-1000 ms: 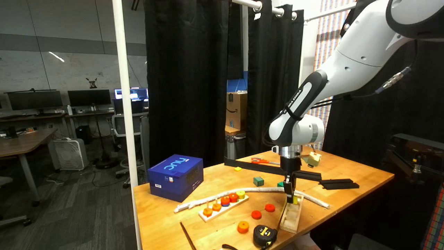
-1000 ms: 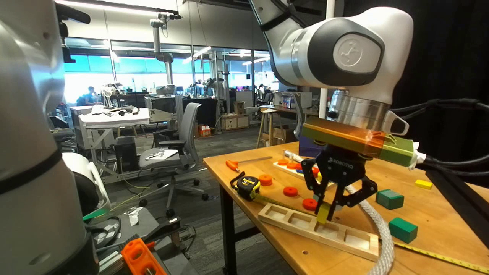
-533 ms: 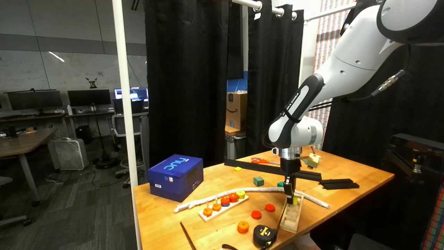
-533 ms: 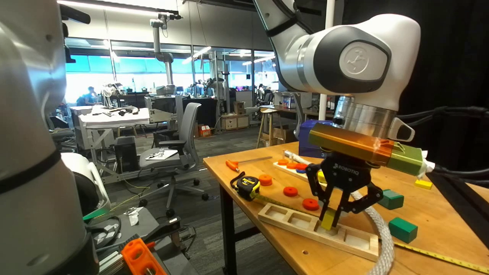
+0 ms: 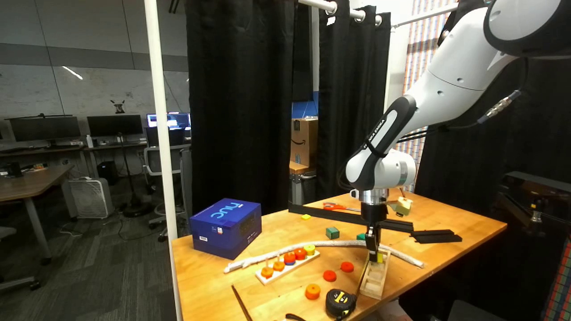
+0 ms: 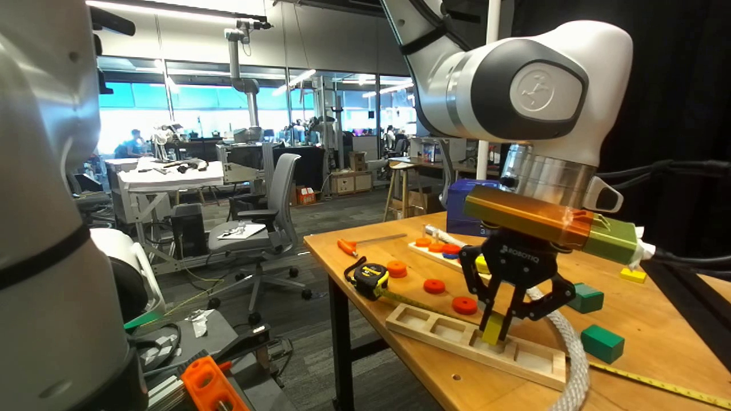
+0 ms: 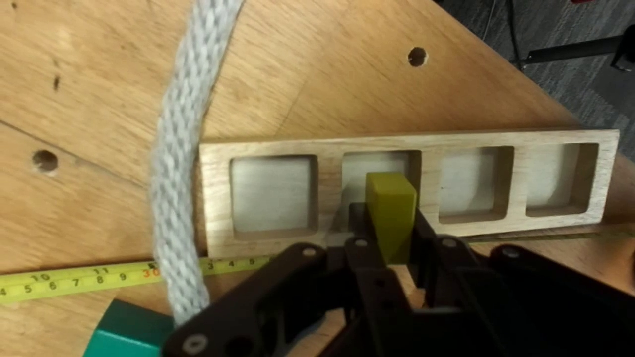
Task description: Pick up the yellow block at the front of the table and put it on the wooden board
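Your gripper [image 6: 494,329] pinches yellow block [image 7: 391,213]: dull, smooth, oblong, straight-edged. You have it at wooden board [image 7: 218,198], second hollow [image 7: 355,173] from rope [image 7: 176,163]; contact unclear.

Both exterior views slant down across the table [image 5: 290,287], the wrist view closely down past the tool [image 7: 390,218].

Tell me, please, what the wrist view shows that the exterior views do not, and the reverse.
Only the wrist view shows the yellow tape closely enough to read its numbers.

Only the exterior views show the blue box, the pale peg strip and the white links of the robot arm.

All share the gripper holding the yellow block at the wooden board, plus the rope and a green block. Whether the yellow block touches the board is unclear.
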Action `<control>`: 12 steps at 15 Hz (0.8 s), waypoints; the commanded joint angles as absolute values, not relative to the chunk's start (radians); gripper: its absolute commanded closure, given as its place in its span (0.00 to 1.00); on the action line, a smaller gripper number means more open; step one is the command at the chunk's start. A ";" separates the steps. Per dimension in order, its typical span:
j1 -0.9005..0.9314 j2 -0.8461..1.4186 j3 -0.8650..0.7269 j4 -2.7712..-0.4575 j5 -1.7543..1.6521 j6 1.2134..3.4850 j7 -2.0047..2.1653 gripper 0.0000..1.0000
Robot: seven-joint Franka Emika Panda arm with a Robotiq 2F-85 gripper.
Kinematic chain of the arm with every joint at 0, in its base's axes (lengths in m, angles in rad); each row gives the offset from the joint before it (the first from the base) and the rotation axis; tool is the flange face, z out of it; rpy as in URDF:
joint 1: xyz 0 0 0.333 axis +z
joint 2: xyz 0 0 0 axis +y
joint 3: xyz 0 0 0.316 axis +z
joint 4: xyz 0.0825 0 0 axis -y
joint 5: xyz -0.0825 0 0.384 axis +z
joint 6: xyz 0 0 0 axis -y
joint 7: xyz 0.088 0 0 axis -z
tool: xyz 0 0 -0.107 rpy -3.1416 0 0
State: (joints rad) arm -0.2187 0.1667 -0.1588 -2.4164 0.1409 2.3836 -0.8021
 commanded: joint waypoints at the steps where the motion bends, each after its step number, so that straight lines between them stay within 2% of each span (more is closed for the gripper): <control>1: -0.235 0.174 -0.146 -2.404 0.159 2.384 -0.817 0.82; 9: -0.241 0.182 -0.147 -2.400 0.161 2.384 -0.818 0.81; 10: -0.241 0.184 -0.147 -2.399 0.161 2.383 -0.817 0.78; 11: -0.241 0.186 -0.148 -2.398 0.157 2.380 -0.811 0.54; 12: -0.240 0.188 -0.148 -2.398 0.156 2.380 -0.810 0.53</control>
State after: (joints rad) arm -0.2257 0.1733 -0.1587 -2.4164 0.1409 2.3834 -0.8020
